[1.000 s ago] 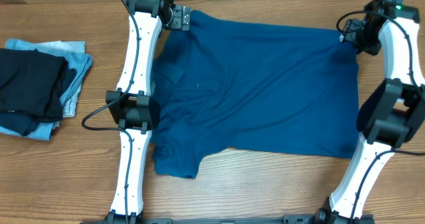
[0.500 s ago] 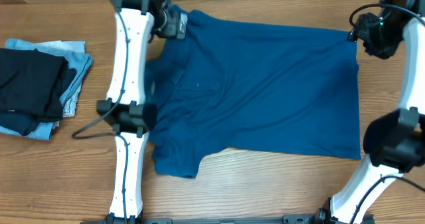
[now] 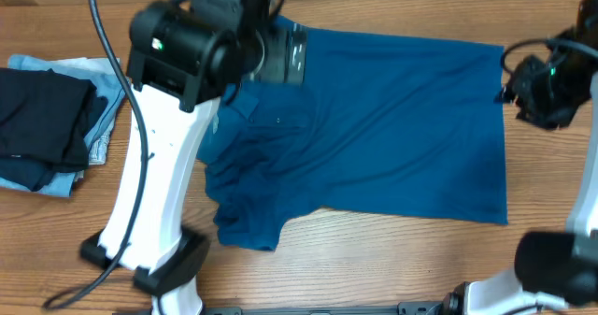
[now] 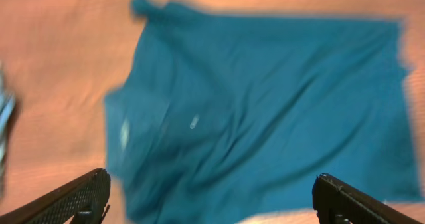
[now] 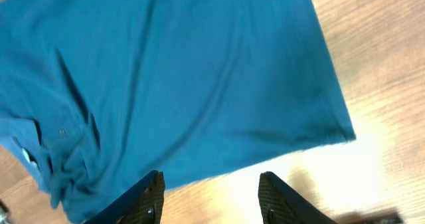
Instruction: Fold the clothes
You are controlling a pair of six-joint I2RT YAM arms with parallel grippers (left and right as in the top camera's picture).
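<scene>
Shirt (image 3: 374, 128) lies spread on the tabletop (image 3: 374, 250), long axis left to right, collar leftward, hem rightward. Left gripper (image 4: 209, 194) and right gripper (image 5: 212, 191) hang above it, released, empty.

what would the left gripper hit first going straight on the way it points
Most likely the deep-blue soft-fabric collared shirt, around its chest; the open left gripper aims right at it, though its height above is unclear.

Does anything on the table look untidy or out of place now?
The shirt lies mostly flat, but its collar end is rumpled, with folds bunched near the lower sleeve. The pile of folded clothes beside it sits slightly askew. Nothing looks spilled or damaged.
</scene>
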